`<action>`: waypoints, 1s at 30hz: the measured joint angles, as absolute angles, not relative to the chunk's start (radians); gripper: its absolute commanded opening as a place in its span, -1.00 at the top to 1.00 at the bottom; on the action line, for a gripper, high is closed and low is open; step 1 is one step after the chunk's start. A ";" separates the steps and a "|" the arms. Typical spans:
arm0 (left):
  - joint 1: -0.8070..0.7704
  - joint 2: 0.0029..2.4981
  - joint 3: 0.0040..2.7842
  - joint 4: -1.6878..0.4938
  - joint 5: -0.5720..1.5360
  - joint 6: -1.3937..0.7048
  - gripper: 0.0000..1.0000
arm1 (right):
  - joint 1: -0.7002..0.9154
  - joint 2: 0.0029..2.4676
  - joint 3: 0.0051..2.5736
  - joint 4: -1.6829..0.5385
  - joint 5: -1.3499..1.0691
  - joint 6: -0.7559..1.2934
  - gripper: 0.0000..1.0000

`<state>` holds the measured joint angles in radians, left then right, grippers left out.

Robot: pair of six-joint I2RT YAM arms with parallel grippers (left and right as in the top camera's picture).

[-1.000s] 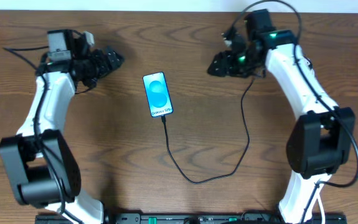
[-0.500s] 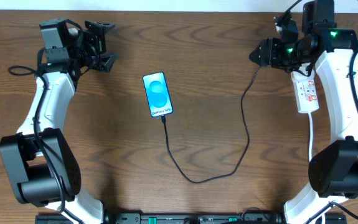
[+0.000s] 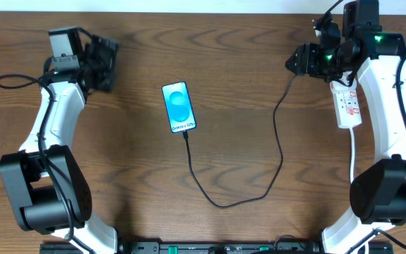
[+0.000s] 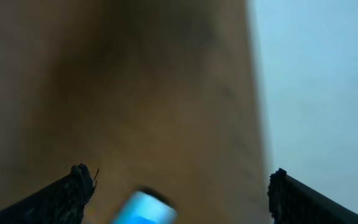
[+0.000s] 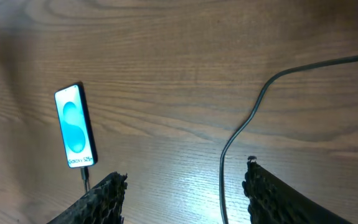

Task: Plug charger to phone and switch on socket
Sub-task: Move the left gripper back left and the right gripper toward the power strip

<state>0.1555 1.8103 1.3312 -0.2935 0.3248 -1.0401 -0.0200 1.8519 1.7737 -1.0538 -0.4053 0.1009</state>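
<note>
Two grippers hang over the far side of the wooden table [image 3: 118, 169], well apart from each other. The left gripper [image 3: 106, 60] is at 10 o'clock in the overhead view. Its wrist camera is blurred, yet its fingers [image 4: 73, 193] show spread wide with nothing gripped, so it is released. The right gripper [image 3: 300, 62] is at 2 o'clock, its fingers [image 5: 104, 199] parted partway and holding nothing.

The phone [image 3: 179, 107] lies flat just toward 11 o'clock of the table's middle, blue screen up, with its white strip at the 6 o'clock end. The charger [image 3: 220, 204] meets the phone's 6 o'clock edge and runs on toward 6 o'clock. It curls through a loop, then climbs toward 1 o'clock until it slips under the right gripper, where its far end is hidden.

The socket [image 3: 348, 106] lies at 3 o'clock, lengthwise from 12 to 6, with its red marks facing up. Its 12 o'clock end is covered by the right gripper's wrist. The right arm [image 3: 386, 106] passes along its 3 o'clock side. A thick white cord [image 3: 353, 152] leaves its 6 o'clock end. Whether a switch is on cannot be told. A loose black lead [image 3: 12, 80] loops out at 9 o'clock beside the left arm.
</note>
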 measured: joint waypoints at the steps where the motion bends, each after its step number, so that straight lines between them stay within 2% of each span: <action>1: 0.155 1.810 1.331 -0.318 0.287 -1.013 -0.84 | -0.020 1.852 1.774 -1.055 -0.403 0.101 -0.21; 6: 0.155 1.810 1.331 -0.429 0.152 -0.925 -0.84 | -0.020 1.852 1.774 -1.059 -0.391 0.101 -0.20; 15: 0.155 1.810 1.331 -0.442 0.098 -0.888 -0.84 | -0.020 1.852 1.774 -1.078 -0.377 0.101 -0.17; 18: 0.155 1.810 1.331 -0.442 0.098 -0.886 -0.84 | -0.020 1.852 1.774 -1.079 -0.366 0.097 0.29; 19: 0.155 1.810 1.331 -0.442 0.097 -0.886 -0.84 | -0.022 1.852 1.774 -1.079 -0.366 0.100 0.35; 22: 0.155 1.810 1.331 -0.442 0.097 -0.886 -0.84 | -0.048 1.852 1.774 -1.082 -0.362 0.094 0.42; 28: 0.155 1.810 1.331 -0.442 0.097 -0.886 -0.84 | -0.199 1.851 1.774 -1.102 -0.359 0.094 0.41; 29: 0.155 1.810 1.331 -0.443 0.097 -0.886 -0.84 | -0.233 1.851 1.774 -1.102 -0.358 0.094 0.46; 30: 0.155 1.810 1.331 -0.442 0.097 -0.886 -0.84 | -0.256 1.850 1.774 -1.102 -0.358 0.094 0.63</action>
<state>0.1555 1.8103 1.3308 -0.4423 0.0975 -0.8856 -0.2558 1.8503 1.7737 -1.1023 -0.3576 0.0944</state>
